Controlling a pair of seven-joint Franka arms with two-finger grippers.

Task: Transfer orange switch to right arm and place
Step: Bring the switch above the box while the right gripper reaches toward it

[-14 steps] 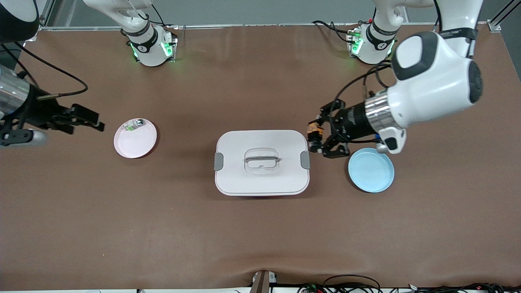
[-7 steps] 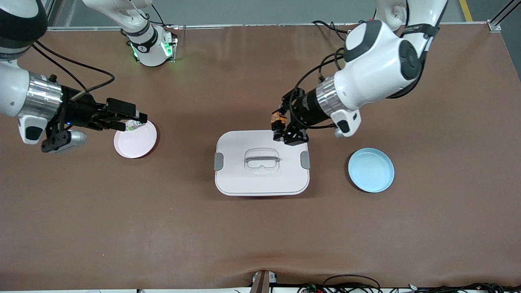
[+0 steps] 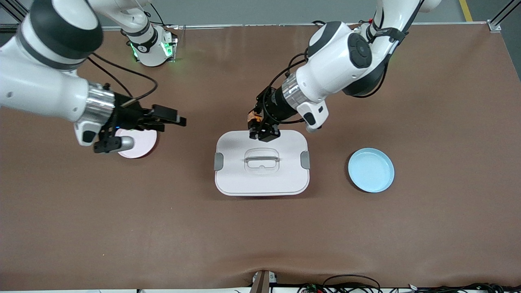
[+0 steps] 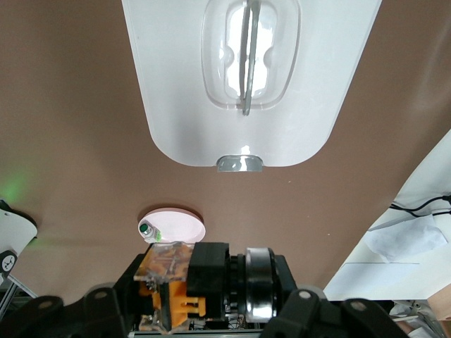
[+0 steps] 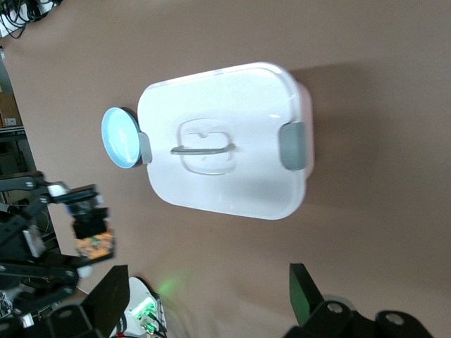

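Note:
The orange switch (image 3: 254, 118) is clamped in my left gripper (image 3: 257, 127), which hangs over the edge of the white lidded box (image 3: 285, 179) that lies farthest from the front camera. In the left wrist view the switch (image 4: 168, 278) fills the jaws, orange body and black barrel side by side. My right gripper (image 3: 171, 123) is open and empty over the bare table between the pink plate (image 3: 140, 145) and the box. The right wrist view shows its two black fingers (image 5: 109, 299) wide apart, with the left gripper and the switch (image 5: 95, 243) farther off.
A small white-and-green part (image 4: 148, 230) lies on the pink plate (image 4: 180, 224). A blue plate (image 3: 371, 169) sits beside the box toward the left arm's end. The box lid has a handle (image 3: 261, 159) and grey clips.
My left arm has carried the switch from beside the blue plate to over the box's edge. My right arm has swung in from the table's end, past the pink plate, toward the box.

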